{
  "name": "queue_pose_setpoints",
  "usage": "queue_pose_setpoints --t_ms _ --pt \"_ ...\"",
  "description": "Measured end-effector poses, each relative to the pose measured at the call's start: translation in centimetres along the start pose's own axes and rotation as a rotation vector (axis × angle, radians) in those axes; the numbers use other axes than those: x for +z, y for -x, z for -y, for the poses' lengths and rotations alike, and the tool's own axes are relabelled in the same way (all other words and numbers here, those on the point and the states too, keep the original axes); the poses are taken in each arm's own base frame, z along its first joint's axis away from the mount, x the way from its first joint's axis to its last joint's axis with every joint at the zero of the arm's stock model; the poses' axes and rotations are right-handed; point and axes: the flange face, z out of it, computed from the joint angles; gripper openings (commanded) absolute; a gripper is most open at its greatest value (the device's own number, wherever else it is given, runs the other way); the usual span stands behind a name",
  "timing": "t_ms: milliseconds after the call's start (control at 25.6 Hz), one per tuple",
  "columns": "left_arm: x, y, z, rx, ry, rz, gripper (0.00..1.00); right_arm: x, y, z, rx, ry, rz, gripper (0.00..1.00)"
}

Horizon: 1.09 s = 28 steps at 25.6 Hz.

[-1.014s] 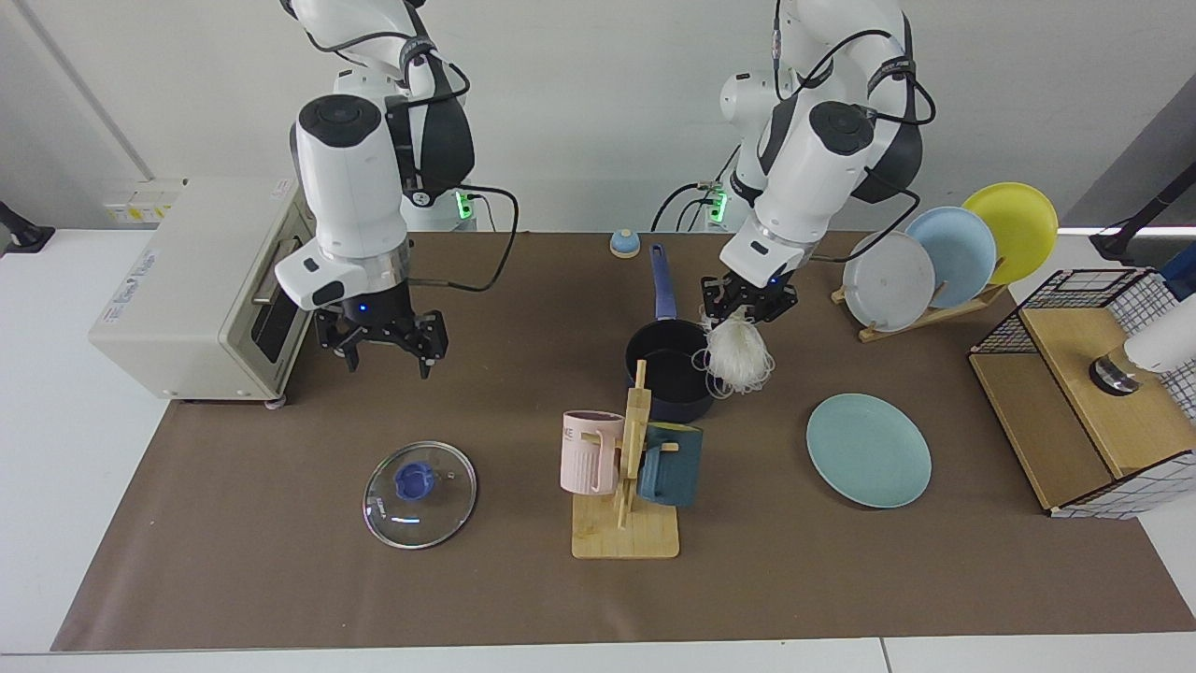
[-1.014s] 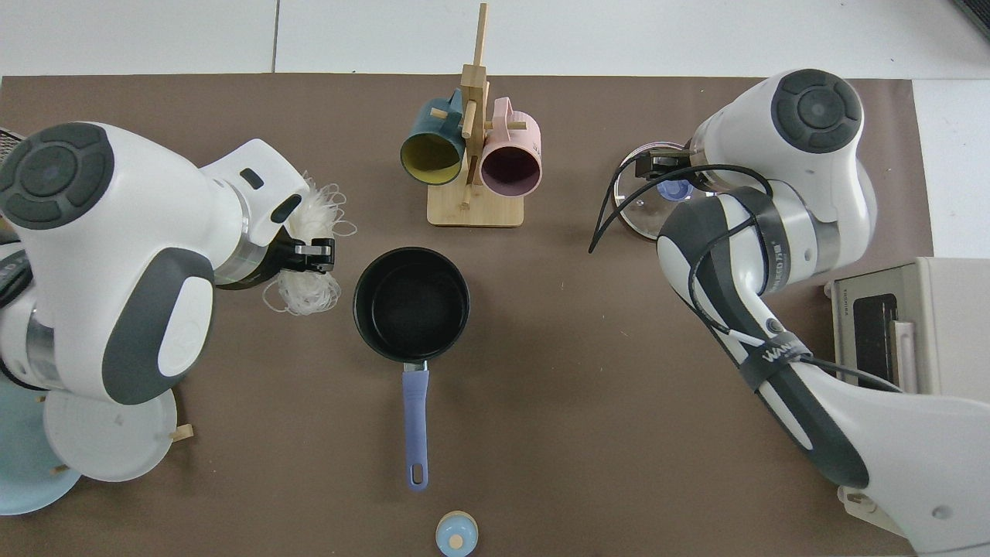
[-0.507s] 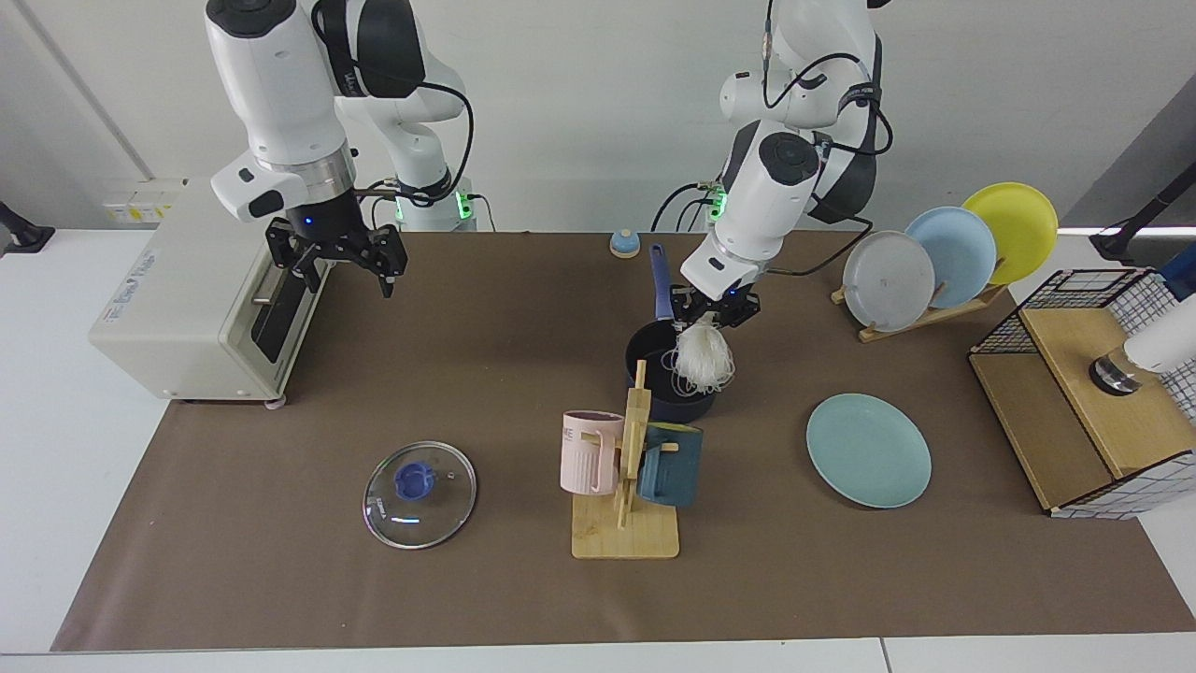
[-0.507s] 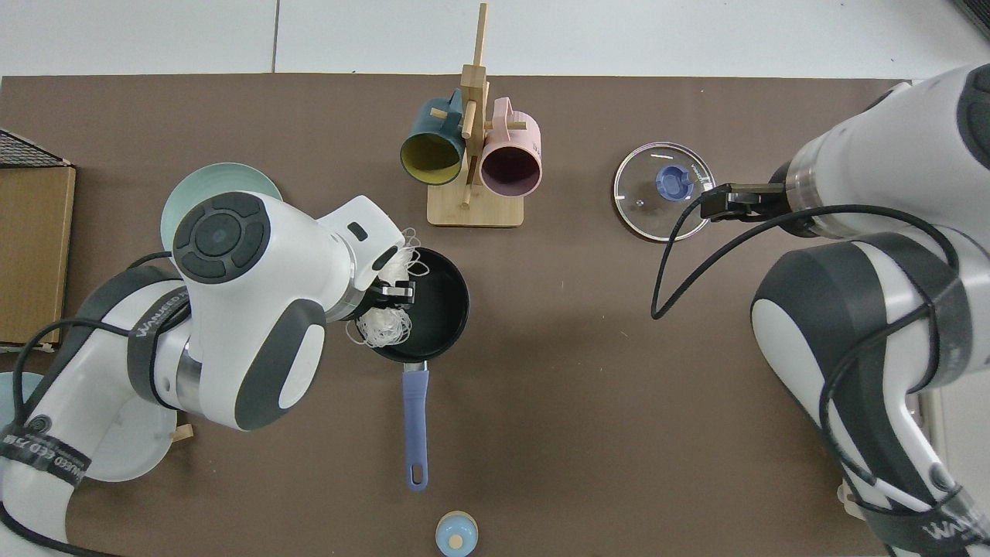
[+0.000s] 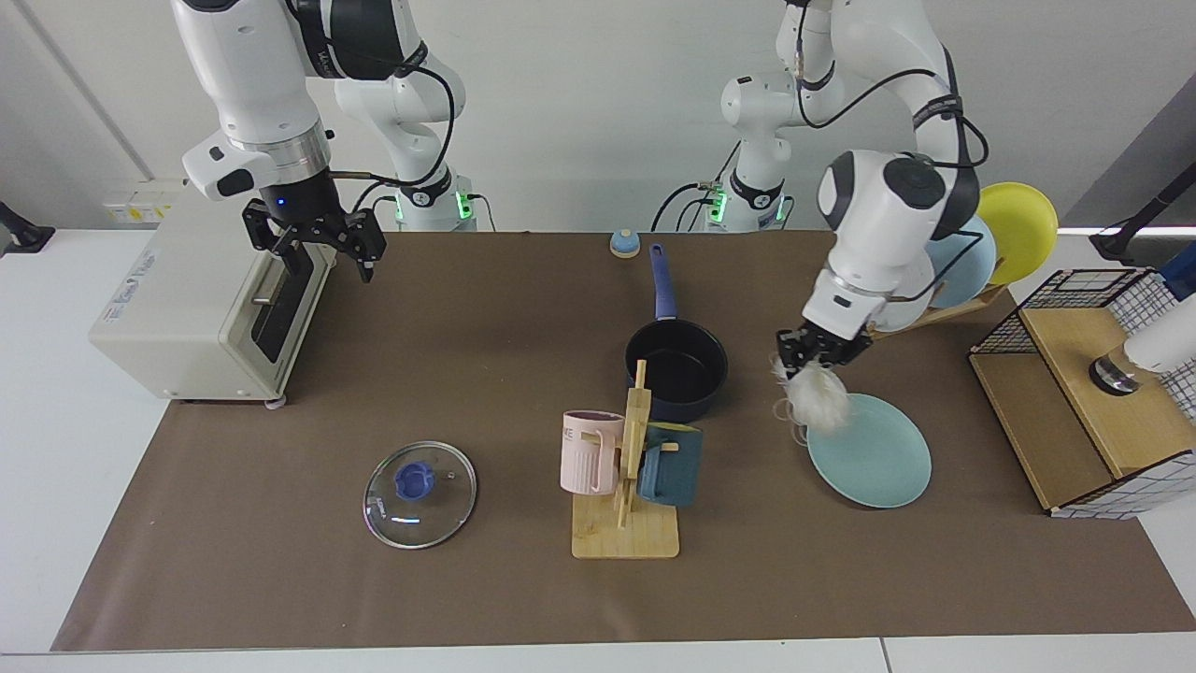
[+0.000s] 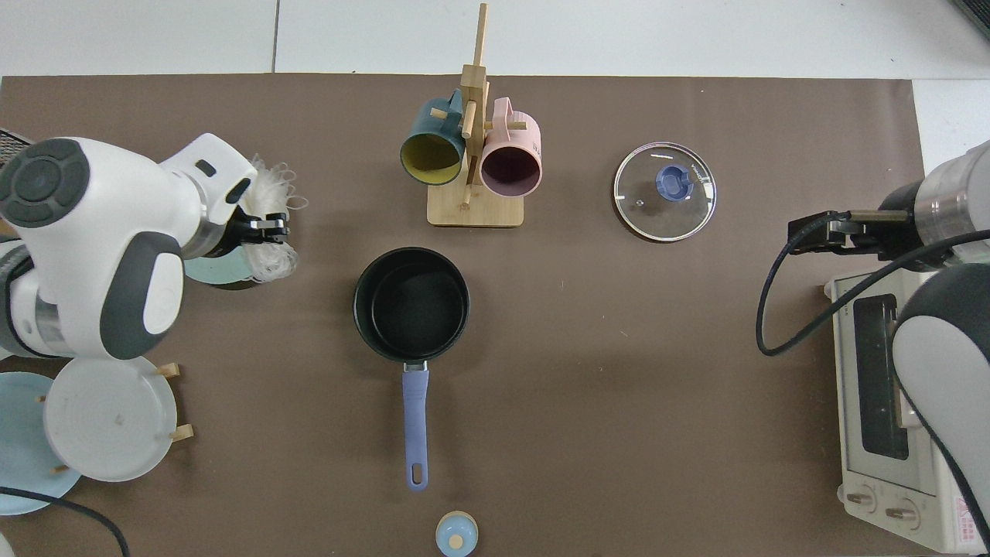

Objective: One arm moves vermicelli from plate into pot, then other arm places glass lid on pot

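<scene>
So the left gripper [image 5: 818, 353] is pinching the vermicelli [image 5: 815, 402], and the bunch hangs just over the near-pot edge of the teal plate [image 5: 878, 458]. From above the noodles [image 6: 267, 232] cover most of what you can see of the plate [image 6: 216, 271], the arm hides the rest. Can't tell whether the lowest strands touch the plate or not.

The pot [image 5: 676, 366] sits mid-table with its handle pointing toward the robots, and its black inside is bare [image 6: 411, 303]. The glass lid [image 5: 420, 494] lies flat on the brown mat [image 5: 374, 608], well apart from the pot, knob up.

The right gripper [image 5: 316, 245] hangs with its fingers spread, up by the front of the toaster oven [image 5: 187, 308], and that arm is just waiting.

Mug rack [image 5: 628, 486] right in front of the pot: a pink mug [image 5: 589, 453] and a dark teal mug [image 5: 668, 465], both hung on their sides. There's lettering on the pink mug and on the oven's side, too small to read. The left arm has a dark band with print on it, also unreadable here.
</scene>
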Motion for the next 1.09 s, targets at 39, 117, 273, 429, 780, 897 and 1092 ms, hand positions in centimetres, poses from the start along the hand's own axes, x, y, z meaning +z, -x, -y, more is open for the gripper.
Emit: queue_pose_setpoints --t_ms 39,117,273,429,780,897,1092 --pt "0.5 -1.0 1.9 -0.006 -0.003 -0.017 0.0 0.2 0.0 0.1 -0.001 0.0 0.005 1.0" --pt "2.0 -2.6 5.3 -0.009 -0.025 -0.034 0.0 0.7 0.0 0.3 -0.004 0.001 0.015 1.0" --pt "6.0 -4.3 9.8 0.011 -0.079 -0.029 0.0 1.6 -0.3 0.4 -0.007 0.002 0.03 1.0" --pt "8.1 -4.9 11.1 0.035 -0.075 -0.021 0.64 2.0 -0.7 0.5 -0.008 0.001 0.036 1.0" --pt "8.5 -4.5 9.3 0.059 -0.064 0.015 1.0 2.1 -1.0 0.5 -0.007 0.0 0.032 1.0" --pt "6.8 -4.5 9.4 0.056 -0.075 0.033 1.0 1.9 -1.0 0.6 -0.008 -0.001 0.029 1.0" --pt "-0.7 -3.4 9.2 0.05 -0.12 0.059 1.0 1.6 -1.0 0.6 -0.007 -0.002 0.023 1.0"
